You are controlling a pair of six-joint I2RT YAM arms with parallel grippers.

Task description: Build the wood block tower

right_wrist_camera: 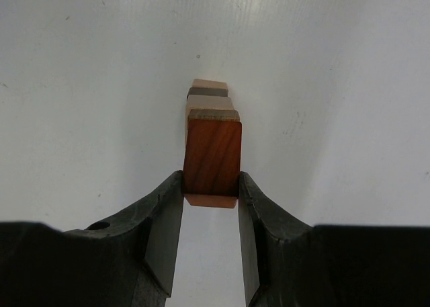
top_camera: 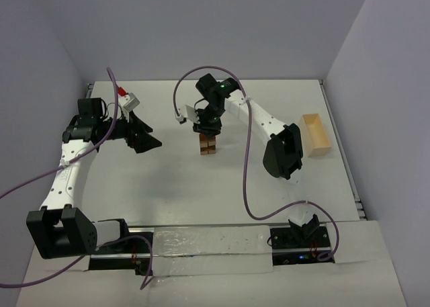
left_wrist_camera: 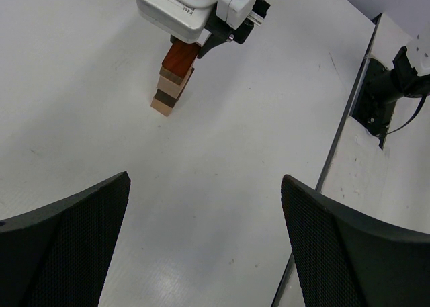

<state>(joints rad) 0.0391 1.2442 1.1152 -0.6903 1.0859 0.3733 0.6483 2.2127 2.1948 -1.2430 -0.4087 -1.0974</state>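
A small wood block tower [top_camera: 207, 146] of tan, dark and reddish layers stands mid-table. In the left wrist view the tower [left_wrist_camera: 172, 86] rises under the right arm's white wrist. My right gripper [right_wrist_camera: 211, 183] is shut on a reddish-brown block [right_wrist_camera: 212, 156] at the top of the stack, one finger on each side of it; from the top view the right gripper [top_camera: 206, 128] sits straight over the tower. Off to the left, my left gripper [top_camera: 149, 138] hangs open with nothing between its mesh-faced fingers [left_wrist_camera: 74, 236], well apart from the tower.
A pale wooden box [top_camera: 315, 134] lies near the right table edge. The right arm's purple cable [top_camera: 250, 166] loops across the table between tower and base. A metal rail [top_camera: 215, 243] runs along the near edge by both arm bases.
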